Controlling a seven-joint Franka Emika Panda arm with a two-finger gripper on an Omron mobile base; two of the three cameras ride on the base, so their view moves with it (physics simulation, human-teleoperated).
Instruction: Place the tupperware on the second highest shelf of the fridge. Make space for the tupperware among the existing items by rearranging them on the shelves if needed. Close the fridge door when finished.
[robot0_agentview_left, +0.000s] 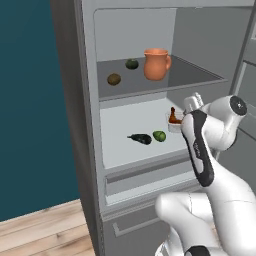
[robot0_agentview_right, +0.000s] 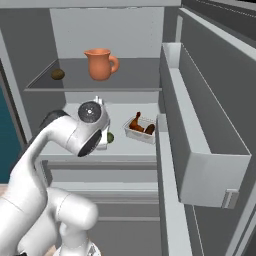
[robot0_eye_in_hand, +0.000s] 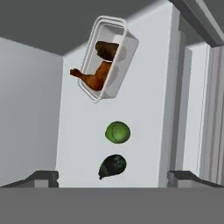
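Hand view: the end effector (robot0_eye_in_hand: 113, 175) is released, its two dark fingertips (robot0_eye_in_hand: 41, 177) standing wide apart at the bottom of the frame with nothing between them. It faces down onto the second highest shelf (robot0_eye_in_hand: 144, 87). Just past the fingertips lies the aubergine (robot0_eye_in_hand: 112, 166), and just beyond it the lime (robot0_eye_in_hand: 117, 132), close to the aubergine but apart from it. Farther on rests the tupperware (robot0_eye_in_hand: 109, 59), free of the end effector and clear of the lime. Its long axis runs diagonally in this frame, and the brown food pieces lie along that axis inside it.

In the right base view, the tupperware (robot0_agentview_right: 141, 129) sits flat on the white shelf, toward its right side, near the fridge's right wall and at a slant to the front edge. The lime (robot0_agentview_right: 110, 137) shows partly behind the arm. Bare shelf surface lies behind the tupperware, toward the back wall.

In the left base view, the aubergine (robot0_agentview_left: 140, 138) and lime (robot0_agentview_left: 159, 135) lie about midway between the shelf's back and front edges, with open shelf to their left. On the grey glassy shelf (robot0_agentview_left: 190, 75) above stand the orange jug (robot0_agentview_left: 156, 64) and two small round fruits (robot0_agentview_left: 114, 79), well apart from one another.

The fridge door (robot0_agentview_right: 215, 115) stands open at the right, its grey bin (robot0_agentview_right: 210, 170) projecting inward.
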